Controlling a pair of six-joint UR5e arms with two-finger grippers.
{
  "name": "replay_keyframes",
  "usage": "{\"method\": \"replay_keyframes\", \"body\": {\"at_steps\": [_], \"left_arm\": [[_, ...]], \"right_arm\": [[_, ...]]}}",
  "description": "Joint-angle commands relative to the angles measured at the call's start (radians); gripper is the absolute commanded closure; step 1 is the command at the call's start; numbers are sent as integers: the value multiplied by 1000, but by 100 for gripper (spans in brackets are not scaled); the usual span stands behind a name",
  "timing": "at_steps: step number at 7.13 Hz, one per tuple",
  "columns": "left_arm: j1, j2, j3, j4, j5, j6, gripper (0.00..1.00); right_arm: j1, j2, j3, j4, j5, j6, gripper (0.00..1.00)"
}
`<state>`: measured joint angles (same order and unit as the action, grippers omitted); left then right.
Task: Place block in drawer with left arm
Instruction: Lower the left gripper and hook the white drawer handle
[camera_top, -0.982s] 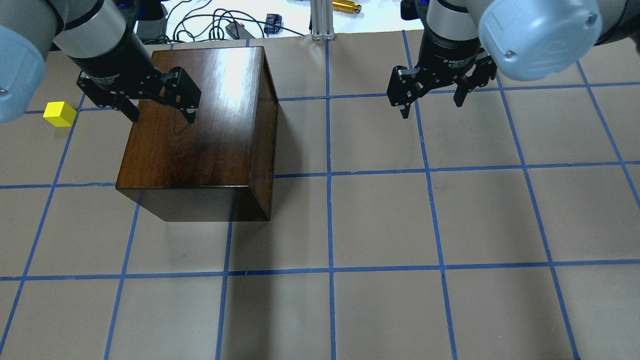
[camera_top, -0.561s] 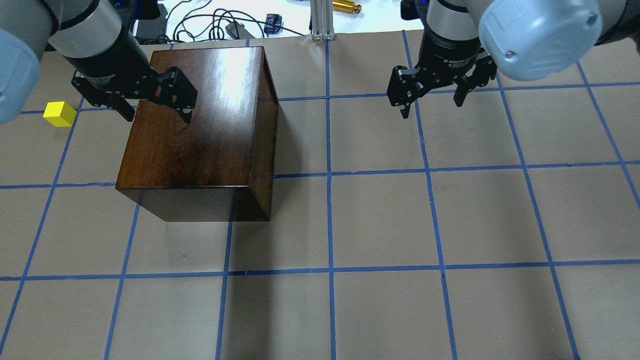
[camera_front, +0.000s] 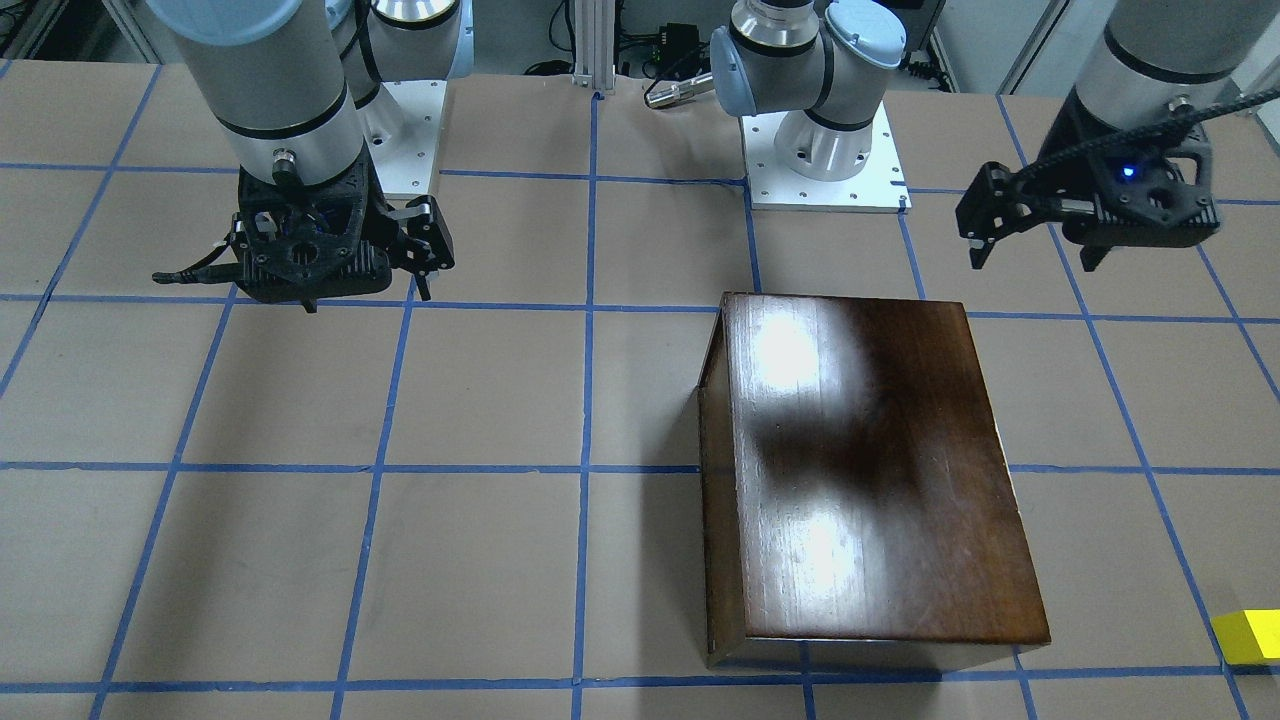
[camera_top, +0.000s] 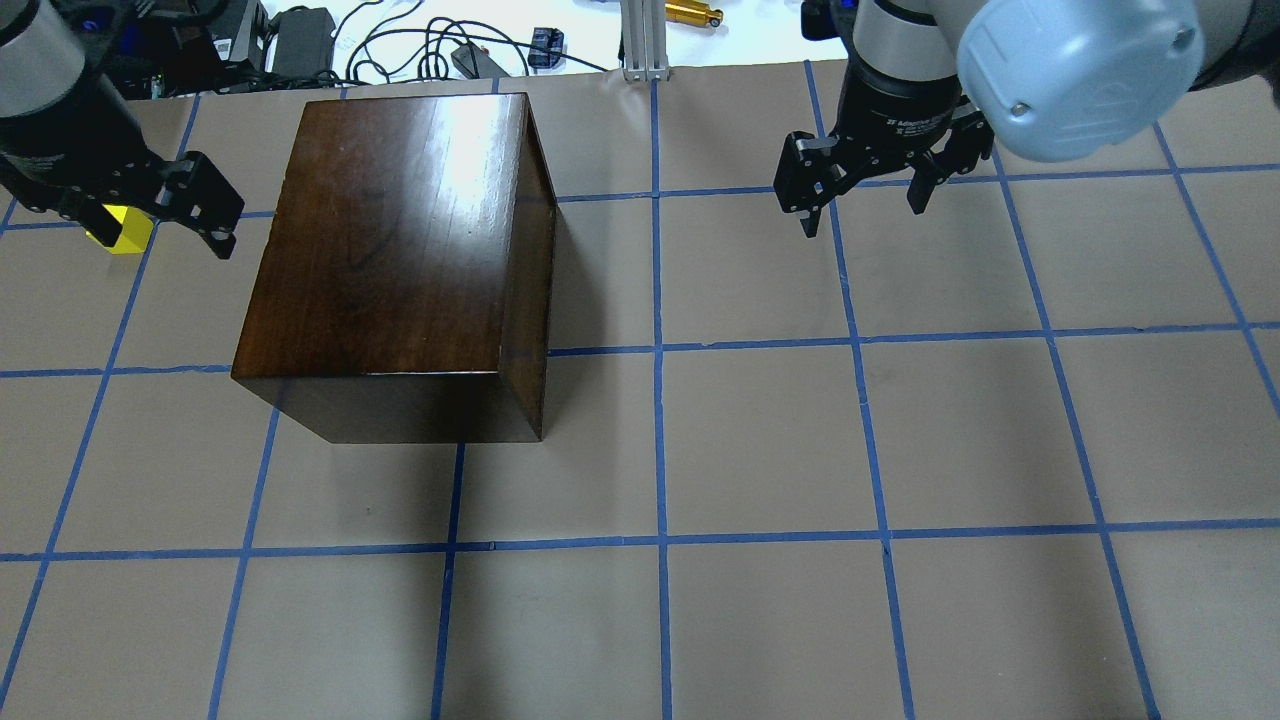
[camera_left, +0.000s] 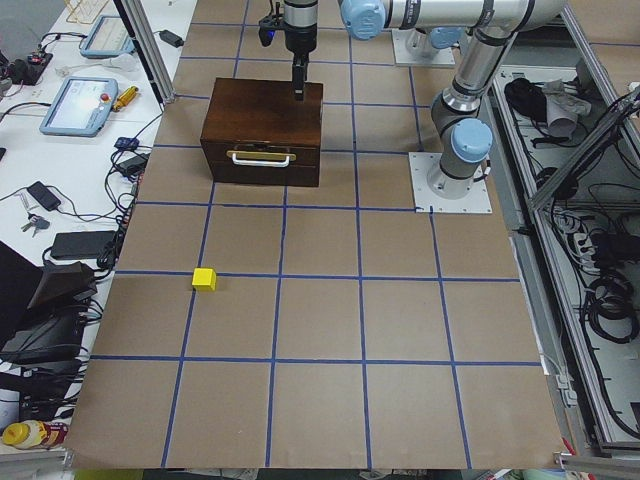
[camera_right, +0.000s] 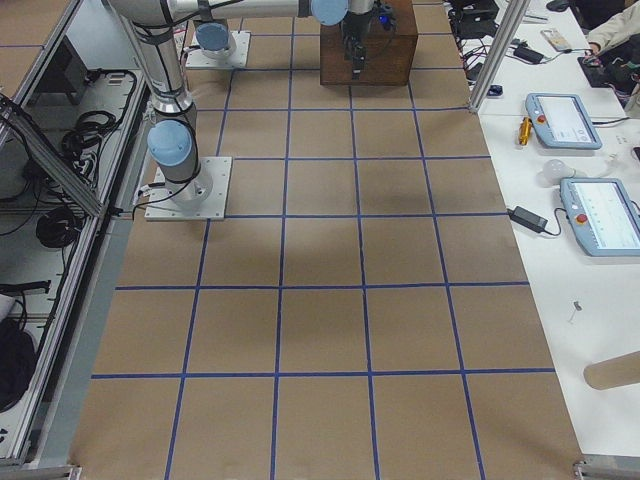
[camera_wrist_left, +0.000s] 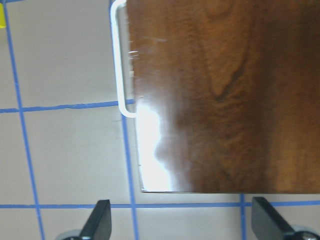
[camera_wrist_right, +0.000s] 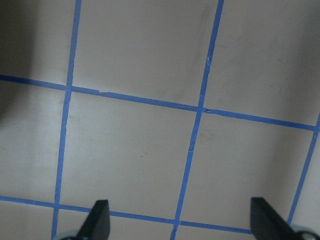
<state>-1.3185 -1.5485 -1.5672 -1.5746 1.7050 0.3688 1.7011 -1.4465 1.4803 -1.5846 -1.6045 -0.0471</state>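
The yellow block (camera_top: 128, 236) lies on the paper to the left of the dark wooden box (camera_top: 400, 240); it also shows in the front view (camera_front: 1250, 637) and the left view (camera_left: 204, 279). The drawer (camera_left: 262, 168) is shut, its front and white handle (camera_wrist_left: 119, 60) facing the block's side. My left gripper (camera_top: 160, 235), with the blue light, hangs open and empty above the table. In the overhead view it overlaps the block. In its wrist view the fingertips (camera_wrist_left: 97, 225) frame the box corner. My right gripper (camera_top: 860, 210) hangs open and empty over bare paper.
The table is brown paper with a blue tape grid. Cables and small devices (camera_top: 440, 45) and an aluminium post (camera_top: 640, 40) sit at the far edge. The arm base plates (camera_front: 825, 170) are on the robot's side. A side bench with tablets (camera_left: 75, 105) runs beyond the block.
My left gripper has moved left, off the box top, and now overlaps the yellow block in the overhead view. It stays open. The right arm has not moved.
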Motion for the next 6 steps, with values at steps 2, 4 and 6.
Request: {"method": "replay_keyframes", "body": {"at_steps": [2, 4, 6], "left_arm": [[235, -51, -2, 18, -16, 333, 0], [294, -106, -2, 68, -77, 379, 0], [324, -163, -1, 77, -132, 450, 0]], "right_arm": [[0, 0, 0, 0, 0, 0, 0], [0, 0, 0, 0, 0, 0, 0], [0, 0, 0, 0, 0, 1, 0]]}}
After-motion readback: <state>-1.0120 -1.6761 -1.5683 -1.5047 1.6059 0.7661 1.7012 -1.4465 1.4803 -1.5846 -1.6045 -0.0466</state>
